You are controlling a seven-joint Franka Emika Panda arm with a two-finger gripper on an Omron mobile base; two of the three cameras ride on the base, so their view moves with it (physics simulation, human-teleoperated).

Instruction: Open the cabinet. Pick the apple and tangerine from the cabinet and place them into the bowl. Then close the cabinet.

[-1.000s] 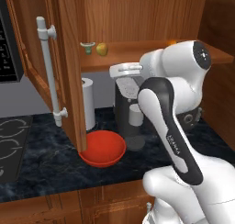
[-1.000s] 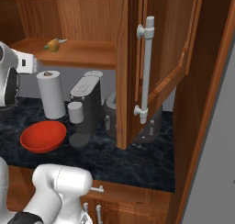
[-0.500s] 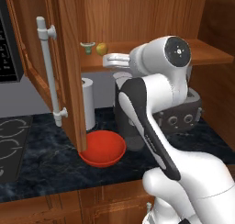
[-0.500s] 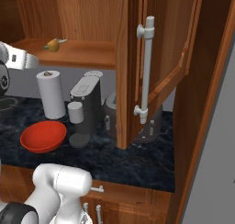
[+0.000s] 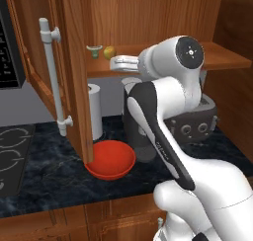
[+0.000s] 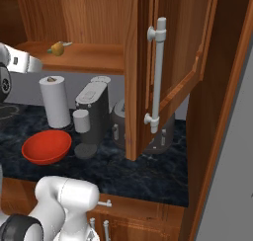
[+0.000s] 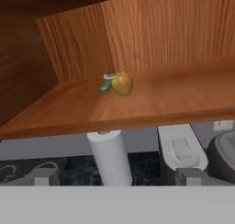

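Cabinet [image 5: 74, 82] stood with both doors swung wide. Apple [image 5: 109, 52] sat on the cabinet shelf, just beside a small green-handled peeler [image 5: 94, 50] (nearly touching in the hand view). Gripper [image 7: 117, 177] hung just outside the shelf edge, jaws spread, grasping nothing. Bowl [image 5: 110, 159] rested below the shelf, near the paper towel roll [image 5: 95, 111].
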